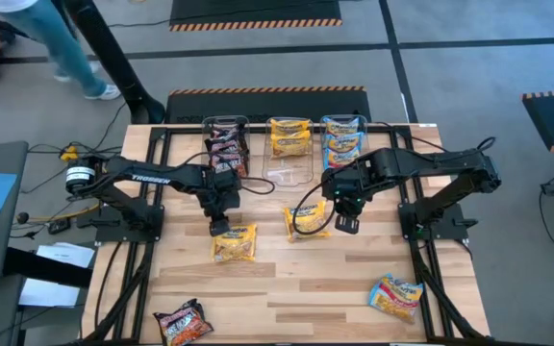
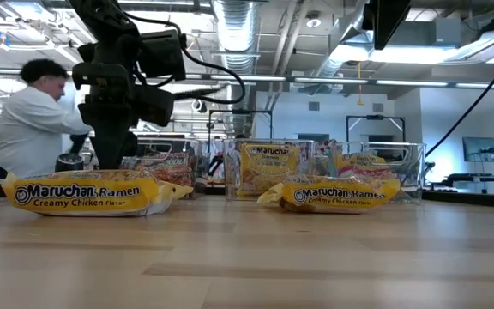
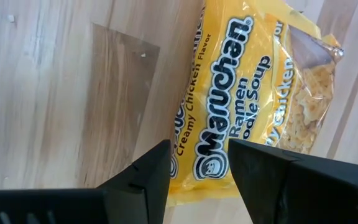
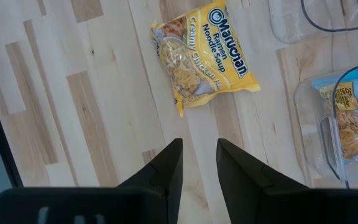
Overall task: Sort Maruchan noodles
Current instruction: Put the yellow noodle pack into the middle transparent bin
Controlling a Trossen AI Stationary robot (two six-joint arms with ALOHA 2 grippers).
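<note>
Two yellow Maruchan packets lie flat on the table: one [image 1: 234, 243] left of centre, one [image 1: 306, 221] at centre. My left gripper [image 3: 197, 160] hangs open just above the left packet [image 3: 247, 99], one finger on each side of its end, with no touch showing; the low view has it [image 2: 110, 159] over that packet [image 2: 88, 193]. My right gripper [image 4: 199, 155] is open and raised, beside the centre packet [image 4: 204, 59] on its right. A maroon packet [image 1: 183, 325] and a blue-pink one [image 1: 396, 296] lie near the near edge.
Three clear tubs stand along the far edge, holding maroon [image 1: 226, 149], yellow [image 1: 289, 142] and blue-pink [image 1: 344, 139] packets. A black cable [image 1: 301, 207] loops over the centre packet. A person [image 2: 33, 120] stands beyond the table's far left. Bare wood lies between the packets.
</note>
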